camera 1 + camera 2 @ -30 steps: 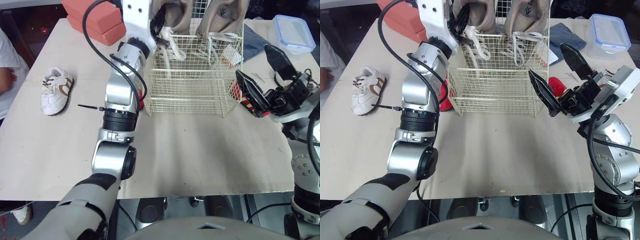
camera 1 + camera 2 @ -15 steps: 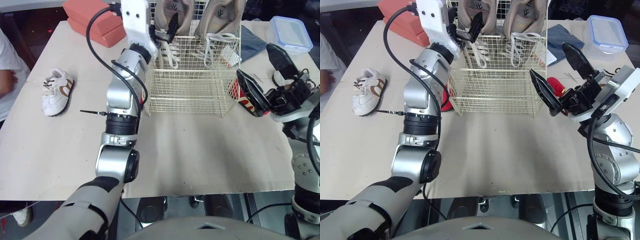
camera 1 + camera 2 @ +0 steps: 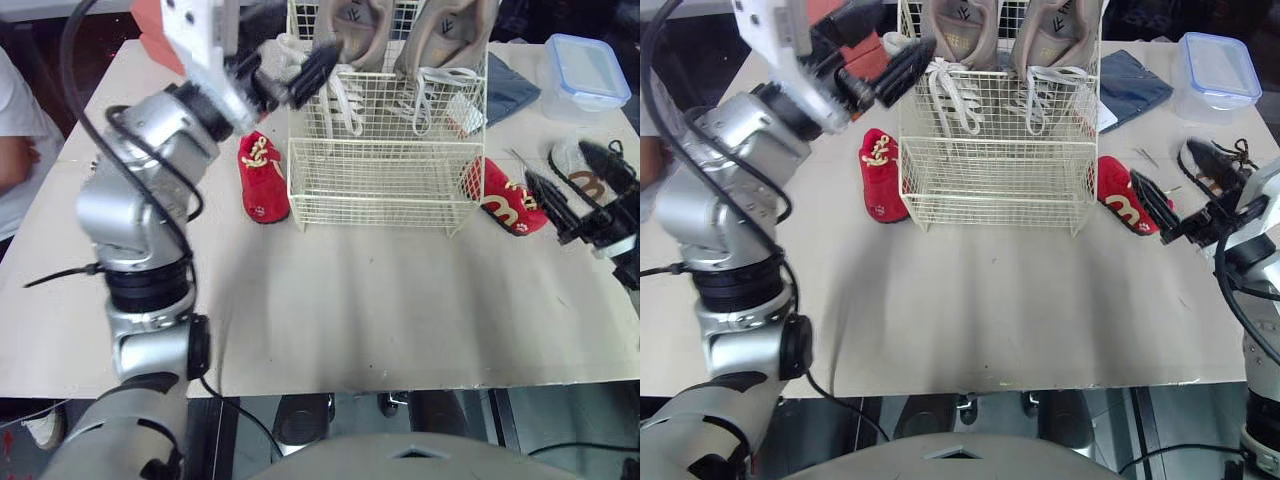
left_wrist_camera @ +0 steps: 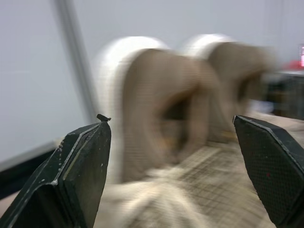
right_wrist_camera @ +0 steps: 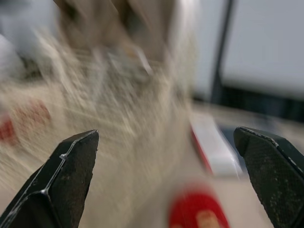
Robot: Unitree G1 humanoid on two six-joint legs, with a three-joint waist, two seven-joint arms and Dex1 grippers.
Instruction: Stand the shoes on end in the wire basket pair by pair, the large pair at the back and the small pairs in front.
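left fingers (image 3: 312, 72) open, withdrawn from large shoes (image 3: 352, 22); right fingers (image 3: 547, 191) retreated rightward.

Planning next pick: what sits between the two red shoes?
The wire basket stands between left red shoe and right red shoe, in the left eye view.

A large tan pair of shoes (image 3: 352, 30) stands on end, laces dangling, at the back of the cream wire basket (image 3: 385, 185). Small red shoes lie outside, one (image 3: 262, 176) just left, another (image 3: 505, 196) just right.
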